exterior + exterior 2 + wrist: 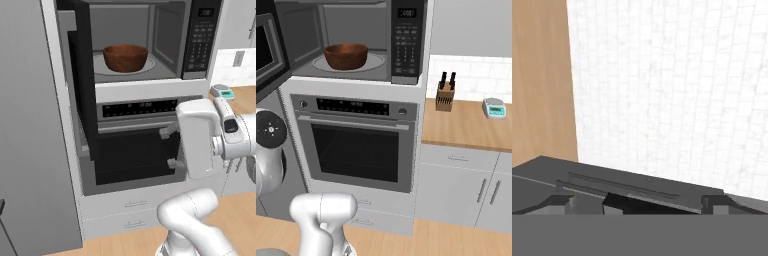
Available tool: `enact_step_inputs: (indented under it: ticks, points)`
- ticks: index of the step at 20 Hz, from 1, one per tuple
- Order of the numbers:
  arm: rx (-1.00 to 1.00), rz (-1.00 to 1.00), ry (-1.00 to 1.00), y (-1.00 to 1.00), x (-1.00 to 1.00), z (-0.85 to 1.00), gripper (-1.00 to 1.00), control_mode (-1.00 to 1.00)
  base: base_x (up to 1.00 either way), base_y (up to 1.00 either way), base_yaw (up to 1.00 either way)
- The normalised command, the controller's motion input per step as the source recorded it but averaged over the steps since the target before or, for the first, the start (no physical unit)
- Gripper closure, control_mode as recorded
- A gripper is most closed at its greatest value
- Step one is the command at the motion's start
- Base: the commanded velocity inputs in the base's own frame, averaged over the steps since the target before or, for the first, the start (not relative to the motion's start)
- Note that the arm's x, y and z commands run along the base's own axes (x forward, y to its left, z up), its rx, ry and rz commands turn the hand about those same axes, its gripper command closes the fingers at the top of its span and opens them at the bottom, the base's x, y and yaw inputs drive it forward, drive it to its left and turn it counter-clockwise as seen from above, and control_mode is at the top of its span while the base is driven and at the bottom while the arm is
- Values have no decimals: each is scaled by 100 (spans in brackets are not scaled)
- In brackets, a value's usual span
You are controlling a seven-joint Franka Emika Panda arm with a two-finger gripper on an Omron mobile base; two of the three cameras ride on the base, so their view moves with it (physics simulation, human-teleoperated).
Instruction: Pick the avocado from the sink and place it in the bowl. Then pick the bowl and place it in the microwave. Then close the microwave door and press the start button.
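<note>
1. Nearest the cameras, the white arm rises from the base; in the left base view its hand sits in front of the oven, with the gripper [167, 148] pointing left toward the oven glass; two small grey fingers [165, 133] stand well apart, one above the other, released and grasping nothing.
2. In the hand view, the dark finger tips show at the bottom edge, spread wide, with a dark grey ledge between them; beyond lie a white tiled surface and a strip of pale wood.
3. Behind the hand is the oven [358, 145], with black glass, a bar handle and a dark control strip; two pale drawers [127, 212] lie below it, above a wooden floor.
4. Above the oven, the microwave [406, 45] stands open; the microwave door [82, 75] is swung out to the left, seen nearly edge-on in the left base view.
5. The bowl [125, 57], dark reddish-brown wood, rests upright on the round glass turntable [376, 62] inside the microwave; I cannot tell whether the avocado lies within it, as the inside is hidden.
6. Farther right, a wooden bench [466, 130] carries a knife block [445, 95] and, well apart from it, a small scale [494, 108]; white tiles back the bench.
</note>
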Motion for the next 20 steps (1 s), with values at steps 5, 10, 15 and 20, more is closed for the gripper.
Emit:
enact_step_inputs:
  ticks: [5,10,15,20]
  points:
    - [-5,-5,0,78,-49,-7,-100,-100,0,0,0]
    - [-13,-19,0,100,11,-23,-100,-100,0,0,0]
    - [-17,-42,-3,100,48,-6,-100,-100,0,0,0]
    - [-15,-57,-1,100,90,-4,-100,-100,0,0,0]
